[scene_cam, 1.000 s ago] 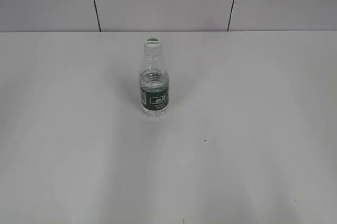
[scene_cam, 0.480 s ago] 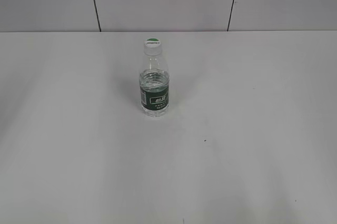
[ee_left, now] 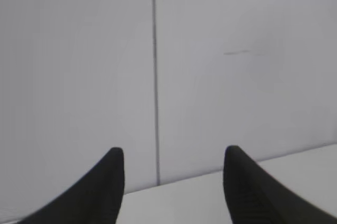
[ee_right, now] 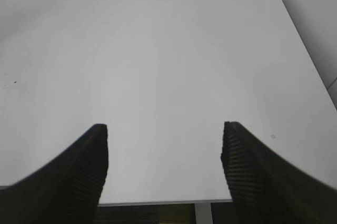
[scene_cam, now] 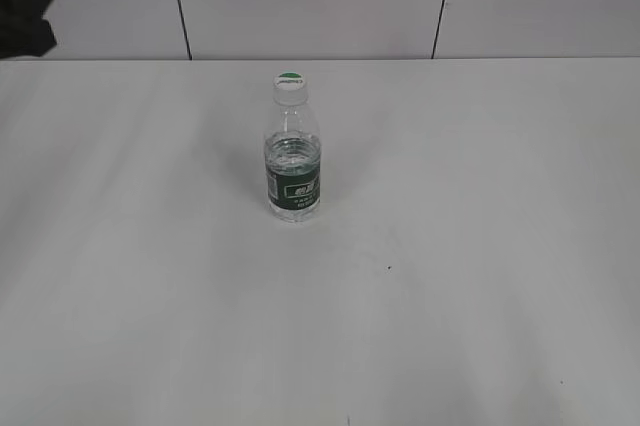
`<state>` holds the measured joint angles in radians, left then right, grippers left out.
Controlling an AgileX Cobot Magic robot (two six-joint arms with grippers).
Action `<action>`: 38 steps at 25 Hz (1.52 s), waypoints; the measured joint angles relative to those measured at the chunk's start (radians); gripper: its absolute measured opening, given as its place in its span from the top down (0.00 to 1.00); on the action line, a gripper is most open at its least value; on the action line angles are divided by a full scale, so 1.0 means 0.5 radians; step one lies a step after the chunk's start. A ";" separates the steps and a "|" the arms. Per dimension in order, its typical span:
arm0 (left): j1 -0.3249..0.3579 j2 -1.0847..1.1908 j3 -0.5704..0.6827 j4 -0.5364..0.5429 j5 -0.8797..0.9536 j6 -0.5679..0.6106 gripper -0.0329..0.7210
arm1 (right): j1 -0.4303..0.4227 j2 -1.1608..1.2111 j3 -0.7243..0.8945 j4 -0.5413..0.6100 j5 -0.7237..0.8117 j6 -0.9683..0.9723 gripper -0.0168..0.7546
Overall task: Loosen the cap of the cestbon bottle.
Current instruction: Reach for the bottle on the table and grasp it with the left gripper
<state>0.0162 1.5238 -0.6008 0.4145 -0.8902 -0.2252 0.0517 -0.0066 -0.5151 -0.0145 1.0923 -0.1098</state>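
The cestbon bottle, clear plastic with a dark green label band, stands upright on the white table near the middle. Its white cap with a green circle on top sits on the neck. My left gripper shows as a dark shape at the far upper left of the exterior view, far from the bottle. In the left wrist view it is open and empty, facing the wall. My right gripper is open and empty over bare table near an edge. Neither wrist view shows the bottle.
A grey panelled wall with dark seams stands behind the table. The right wrist view shows the table's near edge and a leg below it. A small dark speck lies on the table.
My left gripper has come into the exterior view at the upper left corner. The bottle has not moved.
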 joint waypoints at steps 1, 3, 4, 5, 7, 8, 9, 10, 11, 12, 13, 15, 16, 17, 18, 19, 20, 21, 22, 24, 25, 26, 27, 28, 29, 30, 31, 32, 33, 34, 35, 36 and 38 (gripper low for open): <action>0.000 0.066 0.000 0.079 -0.057 -0.055 0.46 | 0.000 0.000 0.000 0.000 0.000 0.000 0.31; 0.000 0.179 0.000 0.265 -0.136 -0.134 0.46 | 0.000 0.000 0.000 0.000 0.000 -0.002 0.31; 0.000 0.234 -0.002 0.361 -0.161 -0.159 0.46 | 0.000 0.000 0.000 0.000 0.000 -0.002 0.31; 0.000 0.285 -0.002 0.442 -0.183 -0.178 0.46 | 0.000 0.000 0.000 0.000 0.000 -0.002 0.31; 0.000 0.361 -0.002 0.626 -0.234 -0.212 0.46 | 0.000 0.000 0.000 0.000 0.000 -0.002 0.31; 0.000 0.395 -0.002 0.707 -0.264 -0.222 0.46 | 0.000 0.000 0.000 0.000 0.000 -0.002 0.31; 0.000 0.426 -0.002 0.768 -0.298 -0.225 0.46 | 0.000 0.000 0.000 0.000 0.000 -0.002 0.31; 0.000 0.451 -0.002 0.842 -0.337 -0.230 0.46 | 0.000 0.000 0.000 0.000 0.000 -0.002 0.31; 0.000 0.480 -0.002 0.913 -0.383 -0.231 0.46 | 0.000 0.000 0.000 0.000 0.000 -0.002 0.31; 0.000 0.512 -0.002 0.971 -0.425 -0.234 0.46 | 0.000 0.000 0.000 0.000 0.000 -0.002 0.31; 0.000 0.539 -0.002 1.033 -0.476 -0.236 0.46 | 0.000 0.000 0.000 0.000 0.000 -0.002 0.31; -0.002 0.608 -0.002 1.120 -0.562 -0.236 0.46 | 0.000 0.000 0.000 0.000 0.000 -0.002 0.31; -0.003 0.645 -0.002 1.138 -0.585 -0.236 0.46 | 0.000 0.000 0.000 0.000 0.000 -0.002 0.31; -0.003 0.677 -0.002 1.153 -0.605 -0.237 0.46 | 0.000 0.000 0.000 0.000 0.000 -0.002 0.31; -0.003 0.716 -0.002 1.161 -0.615 -0.237 0.46 | 0.000 0.000 0.000 0.000 0.000 -0.002 0.31; -0.003 0.750 -0.002 1.162 -0.620 -0.237 0.46 | 0.000 0.000 0.000 0.000 0.000 -0.002 0.31; -0.003 0.773 -0.002 1.166 -0.620 -0.237 0.46 | 0.000 0.000 0.000 0.000 0.000 -0.002 0.31; -0.003 0.794 -0.002 1.166 -0.620 -0.237 0.46 | 0.000 0.000 0.000 0.000 0.000 -0.002 0.31; -0.003 0.809 -0.002 1.175 -0.620 -0.237 0.46 | 0.000 0.000 0.000 0.000 0.000 -0.002 0.31; -0.003 0.820 -0.002 1.196 -0.622 -0.239 0.46 | 0.000 0.000 0.000 0.000 0.000 -0.002 0.31; -0.003 0.823 -0.002 1.200 -0.622 -0.239 0.46 | 0.000 0.000 0.000 0.000 0.000 -0.002 0.31; -0.003 0.823 -0.002 1.201 -0.624 -0.239 0.46 | 0.000 0.000 0.000 0.000 0.000 -0.002 0.31; -0.003 0.823 -0.002 1.201 -0.624 -0.239 0.45 | 0.000 0.000 0.000 0.000 0.000 -0.002 0.31; -0.003 0.823 -0.002 1.202 -0.624 -0.239 0.44 | 0.000 0.000 0.000 0.000 0.000 -0.002 0.31; -0.003 0.823 -0.002 1.204 -0.624 -0.239 0.42 | 0.000 0.000 0.000 0.000 0.000 -0.002 0.31; -0.003 0.823 -0.002 1.204 -0.624 -0.239 0.40 | 0.000 0.000 0.000 0.000 0.000 -0.002 0.31; -0.003 0.823 -0.002 1.204 -0.624 -0.239 0.35 | 0.000 0.000 0.000 0.000 0.000 -0.002 0.31; -0.003 0.829 -0.002 1.204 -0.628 -0.239 0.30 | 0.000 0.000 0.000 0.000 0.000 -0.002 0.31; -0.003 0.840 -0.002 1.199 -0.629 -0.239 0.26 | 0.000 0.000 0.000 0.000 0.000 -0.002 0.31; -0.003 0.859 -0.004 1.190 -0.635 -0.239 0.21 | 0.000 0.000 0.000 0.000 0.000 -0.002 0.31; -0.003 0.879 -0.007 1.183 -0.635 -0.239 0.18 | 0.000 0.000 0.000 0.000 0.000 -0.002 0.31; -0.003 0.906 -0.009 1.173 -0.635 -0.241 0.17 | 0.000 0.000 0.000 0.000 0.000 -0.002 0.31; -0.004 0.944 -0.012 1.169 -0.635 -0.241 0.15 | 0.000 0.000 0.000 0.000 0.000 -0.002 0.31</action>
<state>0.0142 1.9959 -0.6070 0.9989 -1.2076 -0.3455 0.0517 -0.0066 -0.5151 -0.0145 1.0923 -0.1106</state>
